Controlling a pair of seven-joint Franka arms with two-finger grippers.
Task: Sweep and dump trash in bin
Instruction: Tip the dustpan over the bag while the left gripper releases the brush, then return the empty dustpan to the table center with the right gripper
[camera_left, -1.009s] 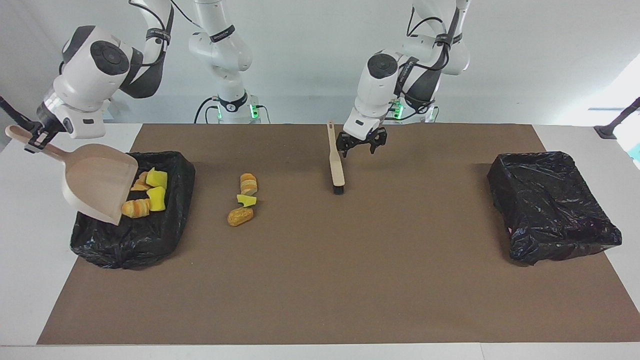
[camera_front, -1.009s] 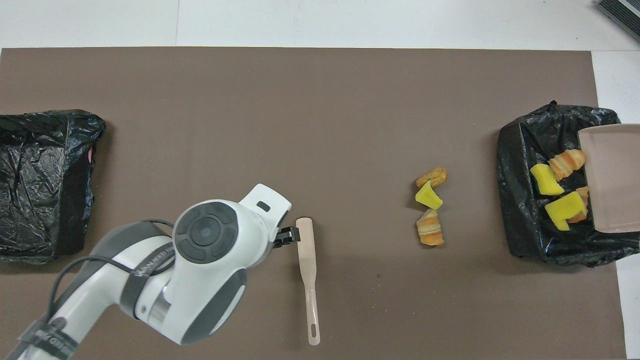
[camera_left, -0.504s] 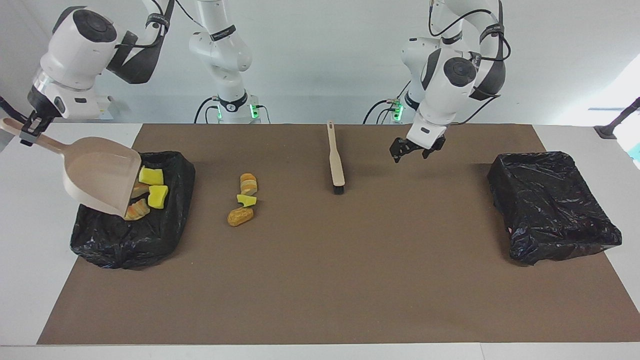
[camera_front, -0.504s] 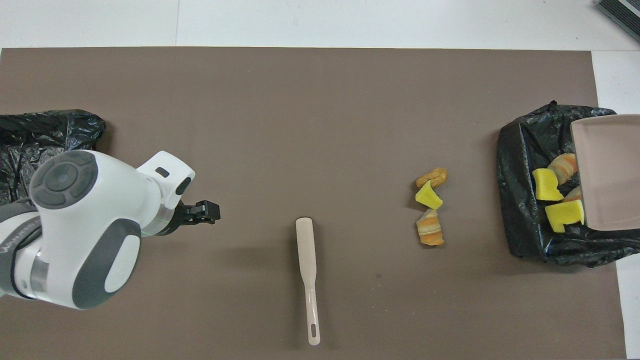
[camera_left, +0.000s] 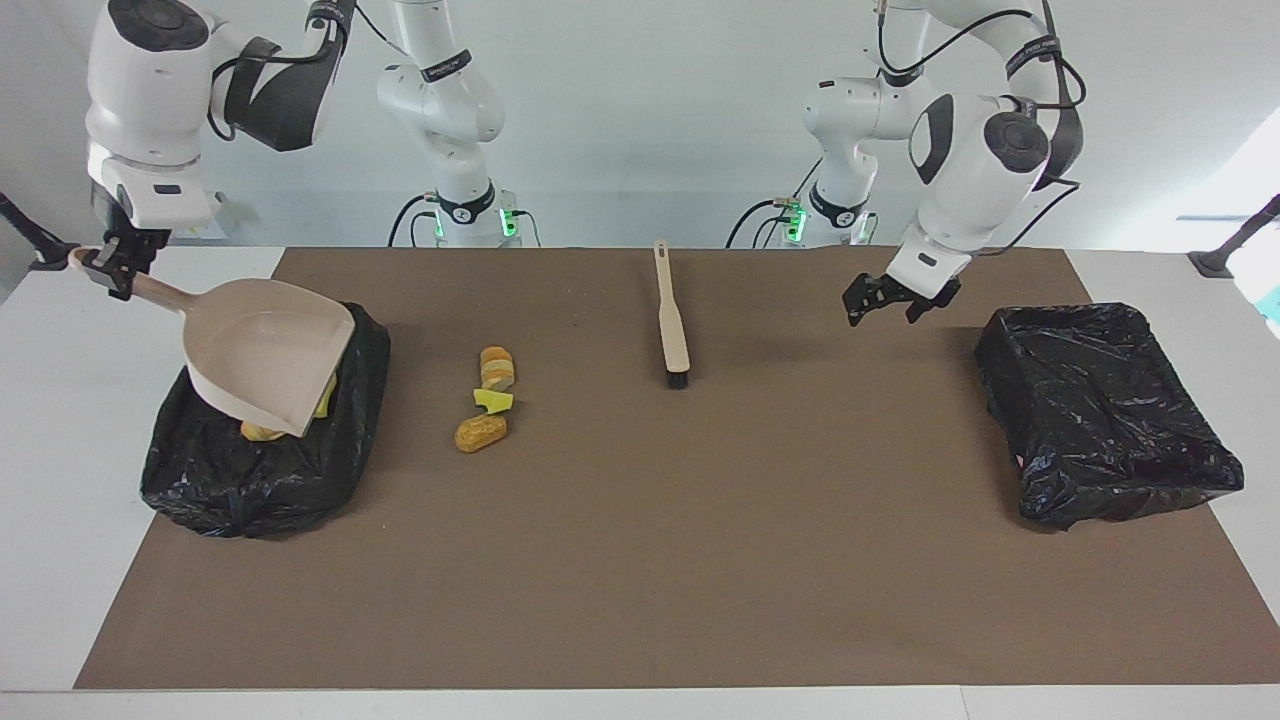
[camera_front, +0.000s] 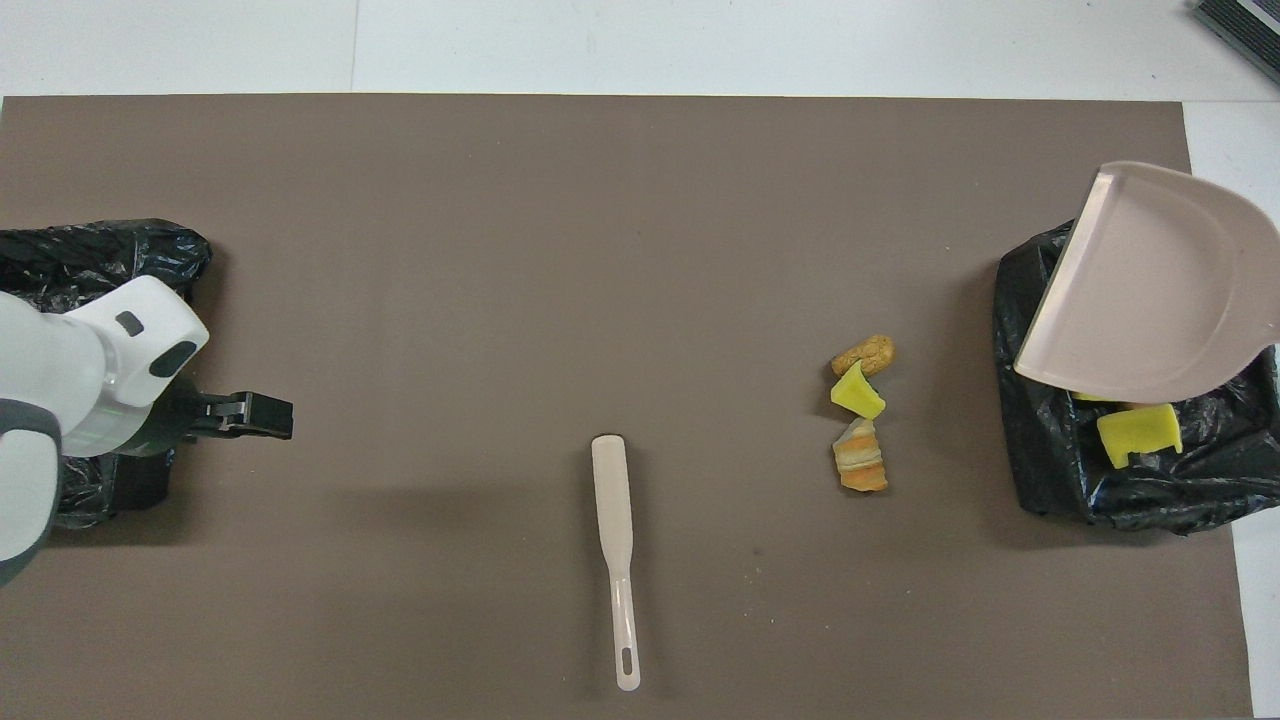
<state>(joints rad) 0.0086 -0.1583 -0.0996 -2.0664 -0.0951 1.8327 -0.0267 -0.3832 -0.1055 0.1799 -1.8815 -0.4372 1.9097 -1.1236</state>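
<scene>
My right gripper (camera_left: 110, 268) is shut on the handle of the beige dustpan (camera_left: 265, 360), which it holds tilted over the black-lined bin (camera_left: 260, 480) at the right arm's end. The pan (camera_front: 1150, 290) looks empty. Yellow and orange trash (camera_front: 1138, 432) lies in that bin (camera_front: 1100, 490), mostly hidden under the pan. Three more trash pieces (camera_left: 485, 400) lie on the mat beside the bin, also in the overhead view (camera_front: 860, 410). The brush (camera_left: 670, 320) lies on the mat (camera_front: 615, 520). My left gripper (camera_left: 885, 302) is open and empty, over the mat (camera_front: 250, 415).
A second black-lined bin (camera_left: 1100, 420) stands at the left arm's end of the table (camera_front: 90, 260), close beside my left gripper. A brown mat (camera_left: 700, 560) covers most of the white table.
My left gripper has moved away from the brush toward the bin at its own end. My right gripper has turned the dustpan above the bin, where the trash now lies.
</scene>
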